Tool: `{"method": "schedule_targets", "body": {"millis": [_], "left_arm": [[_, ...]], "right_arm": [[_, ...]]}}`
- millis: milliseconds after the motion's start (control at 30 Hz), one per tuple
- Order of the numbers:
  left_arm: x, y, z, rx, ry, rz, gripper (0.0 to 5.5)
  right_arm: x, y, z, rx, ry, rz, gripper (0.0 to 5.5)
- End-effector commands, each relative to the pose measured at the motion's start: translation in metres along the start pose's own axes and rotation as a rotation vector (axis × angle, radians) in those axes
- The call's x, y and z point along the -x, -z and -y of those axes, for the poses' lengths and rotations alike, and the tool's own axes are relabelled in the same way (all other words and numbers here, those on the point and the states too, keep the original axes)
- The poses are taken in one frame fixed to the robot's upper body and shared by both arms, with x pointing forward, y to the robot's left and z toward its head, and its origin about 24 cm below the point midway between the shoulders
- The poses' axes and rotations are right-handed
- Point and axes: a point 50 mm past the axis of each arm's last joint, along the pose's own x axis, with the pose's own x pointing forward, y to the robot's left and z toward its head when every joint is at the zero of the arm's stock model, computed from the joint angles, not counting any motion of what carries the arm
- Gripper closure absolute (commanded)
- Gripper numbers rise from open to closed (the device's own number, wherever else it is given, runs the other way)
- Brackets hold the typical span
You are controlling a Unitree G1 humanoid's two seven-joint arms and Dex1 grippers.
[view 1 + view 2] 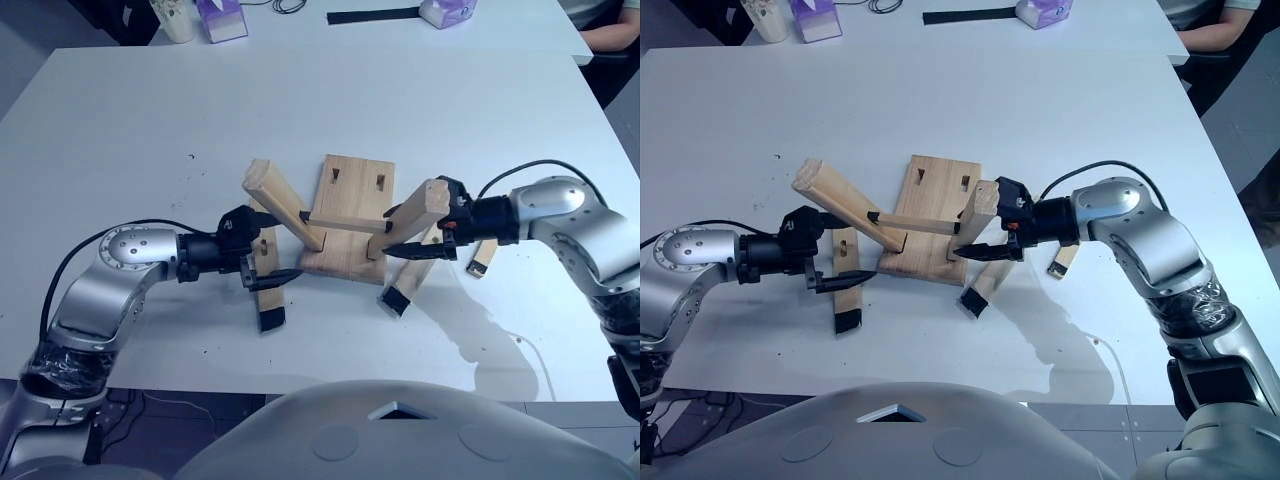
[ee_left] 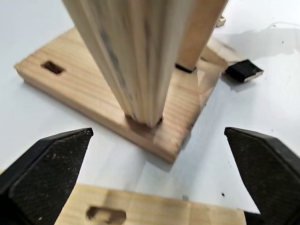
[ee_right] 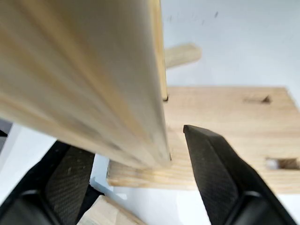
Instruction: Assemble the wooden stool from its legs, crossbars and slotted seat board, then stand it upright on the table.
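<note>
**Q:** Which step is in hand?

**A:** The left tool (image 2: pixel 158 132), fingers wide apart, faces the slanted pale-wood left leg (image 1: pixel 285 205). The right tool (image 3: pixel 124 136), also apart, straddles the matching right leg (image 1: pixel 425 205). Both legs, joined by a thin wooden crossbar (image 1: pixel 345 222), stand in the slotted pale-wood seat board (image 1: pixel 350 185), which lies flat on the white counter (image 1: pixel 450 110).

**Q:** And next?

**A:** Probably fitting the two loose black-footed legs (image 1: pixel 268 295) lying by the board's near edge into its open far slots.

The white table (image 1: pixel 450 110) bears a seat board (image 1: pixel 352 195), two loose legs (image 1: pixel 266 300), two crossbars (image 1: pixel 482 260).
</note>
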Motion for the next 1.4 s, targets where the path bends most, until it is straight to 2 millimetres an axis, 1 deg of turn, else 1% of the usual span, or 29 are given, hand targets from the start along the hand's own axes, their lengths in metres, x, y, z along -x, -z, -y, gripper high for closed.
{"method": "schedule_targets", "body": {"millis": [33, 167, 233, 300, 333, 400, 433, 467, 533, 600, 667, 767, 833, 900, 1000, 1133, 1267, 1333, 1367, 1400], "left_arm": [[0.008, 0.006, -0.007, -0.014, -0.055, -0.038, 0.3], [0.018, 0.001, -0.008, 0.013, -0.085, 0.016, 0.3], [0.026, 0.001, -0.011, 0.043, -0.128, 0.048, 0.3], [0.036, 0.004, -0.014, 0.074, -0.209, 0.06, 0.3], [0.041, 0.006, -0.015, 0.094, -0.27, 0.075, 0.3], [0.047, 0.005, -0.014, 0.153, -0.383, 0.13, 0.3], [0.048, 0.005, -0.014, 0.191, -0.457, 0.172, 0.26], [0.048, 0.004, -0.012, 0.223, -0.522, 0.217, 0.48], [0.046, -0.003, -0.007, 0.284, -0.628, 0.319, 0.74], [0.043, -0.015, -0.006, 0.317, -0.728, 0.411, 1.09], [0.042, -0.035, -0.006, 0.296, -0.779, 0.519, 1.09], [0.046, -0.07, -0.009, 0.246, -0.785, 0.671, 1.09], [0.049, -0.089, -0.009, 0.218, -0.765, 0.735, 1.09], [0.046, -0.103, -0.005, 0.198, -0.714, 0.754, 1.09], [0.036, -0.124, 0.002, 0.168, -0.622, 0.768, 1.09], [0.03, -0.138, 0.003, 0.162, -0.581, 0.786, 1.09], [0.029, -0.146, 0.001, 0.16, -0.574, 0.798, 1.09], [0.026, -0.146, 0.0, 0.164, -0.57, 0.793, 1.09], [0.022, -0.144, 0.0, 0.171, -0.565, 0.776, 1.09], [0.017, -0.138, -0.001, 0.188, -0.564, 0.752, 1.09]], "right_arm": [[0.013, 0.013, -0.011, -0.027, 0.013, -0.052, 2.24], [0.022, 0.019, -0.022, -0.041, 0.064, -0.041, 2.24], [0.028, 0.019, -0.025, -0.049, 0.112, -0.022, 2.24], [0.036, 0.022, -0.027, -0.047, 0.201, -0.027, 2.24], [0.04, 0.023, -0.026, -0.047, 0.275, -0.022, 2.24], [0.051, 0.025, -0.024, -0.067, 0.488, 0.012, 2.24], [0.054, 0.026, -0.023, -0.079, 0.601, 0.043, 2.1], [0.056, 0.025, -0.024, -0.11, 0.7, 0.095, 1.99], [0.051, 0.016, -0.032, -0.124, 0.839, 0.194, 1.7], [0.048, 0.002, -0.033, -0.131, 0.973, 0.322, 1.37], [0.044, -0.019, -0.032, -0.12, 1.022, 0.46, 1.37], [0.042, -0.05, -0.029, -0.051, 1.006, 0.603, 1.37], [0.044, -0.069, -0.03, -0.01, 0.98, 0.684, 1.37], [0.043, -0.083, -0.032, 0.008, 0.943, 0.742, 1.37], [0.035, -0.104, -0.038, 0.027, 0.842, 0.813, 1.37], [0.024, -0.121, -0.043, 0.052, 0.734, 0.843, 1.37], [0.02, -0.134, -0.047, 0.076, 0.671, 0.884, 1.37], [0.018, -0.135, -0.048, 0.06, 0.638, 0.893, 1.37], [0.015, -0.132, -0.049, 0.041, 0.62, 0.874, 1.37], [0.01, -0.123, -0.048, 0.013, 0.609, 0.826, 1.37]]}}
